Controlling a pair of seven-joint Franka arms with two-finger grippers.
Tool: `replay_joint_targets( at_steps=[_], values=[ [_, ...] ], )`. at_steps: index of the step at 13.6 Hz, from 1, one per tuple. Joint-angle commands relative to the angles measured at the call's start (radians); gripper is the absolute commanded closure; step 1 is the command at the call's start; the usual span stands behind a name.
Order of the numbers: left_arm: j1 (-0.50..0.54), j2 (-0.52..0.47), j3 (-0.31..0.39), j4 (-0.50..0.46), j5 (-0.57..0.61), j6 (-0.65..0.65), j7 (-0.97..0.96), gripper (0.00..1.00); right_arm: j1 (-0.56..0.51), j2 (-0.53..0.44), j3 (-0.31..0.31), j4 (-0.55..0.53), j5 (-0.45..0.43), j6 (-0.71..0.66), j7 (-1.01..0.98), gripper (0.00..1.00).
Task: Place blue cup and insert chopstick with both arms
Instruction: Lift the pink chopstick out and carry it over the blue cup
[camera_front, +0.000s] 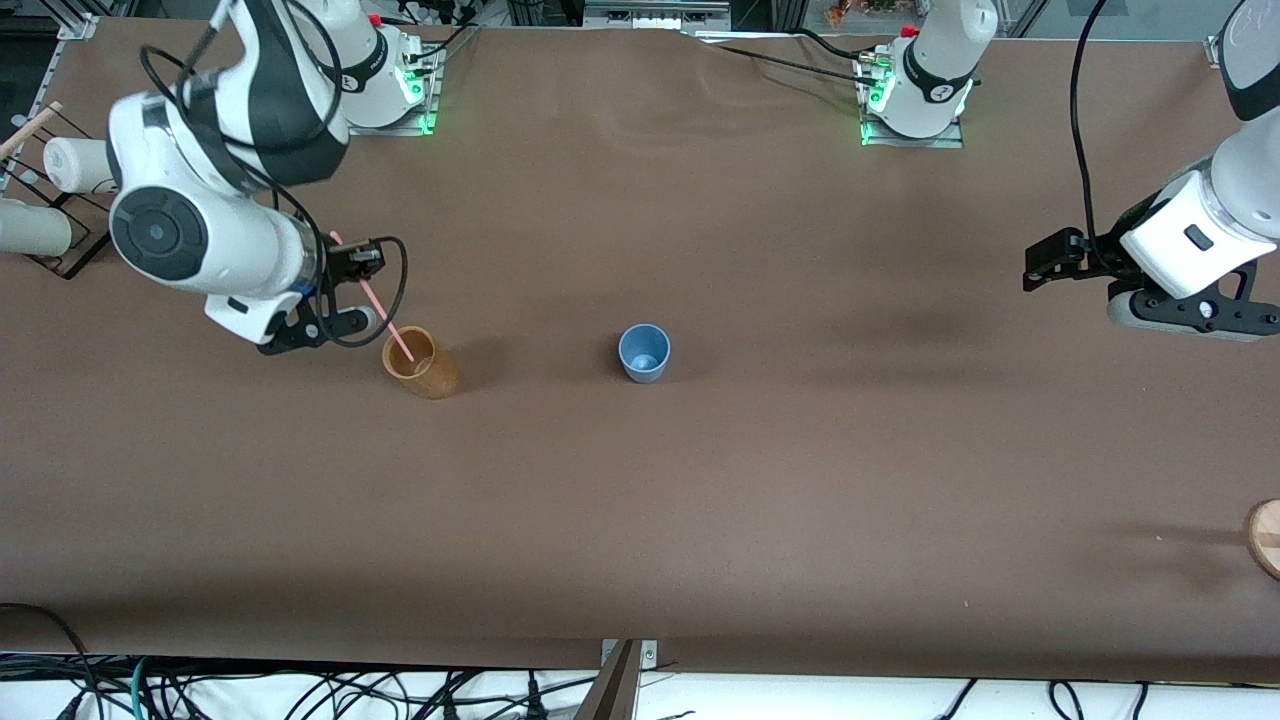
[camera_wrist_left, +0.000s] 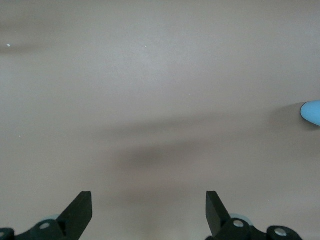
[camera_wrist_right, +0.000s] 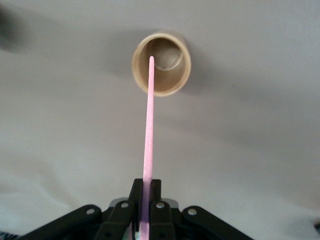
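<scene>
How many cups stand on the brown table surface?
2: the blue cup mid-table, and a wooden cup toward the right arm's end, under the chopstick. White ones sit on a rack.

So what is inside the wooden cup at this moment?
The lower tip of the pink chopstick, held by the right gripper, is at the mouth of the wooden cup. The cup's bare bottom shows; whether the tip is already inside is unclear.

The right end effector (camera_wrist_right: 146, 197) clamps the pink chopstick (camera_wrist_right: 148, 145), whose free tip sits over the wooden cup's (camera_wrist_right: 161, 64) open mouth on the tabletop (camera_wrist_right: 260, 140).
</scene>
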Motion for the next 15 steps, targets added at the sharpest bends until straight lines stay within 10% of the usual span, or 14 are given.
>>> replay_joint_targets(
  at_steps=[1, 15],
  values=[
    [-0.003, 0.012, -0.001, 0.025, 0.011, -0.003, 0.018, 0.0, 0.009, 0.004, 0.074, 0.107, 0.074, -0.078, 0.198, 1.0],
    [-0.001, 0.012, -0.001, 0.025, 0.009, -0.003, 0.018, 0.0, 0.311, 0.36, 0.097, 0.358, 0.32, 0.307, 0.778, 1.0]
  ],
)
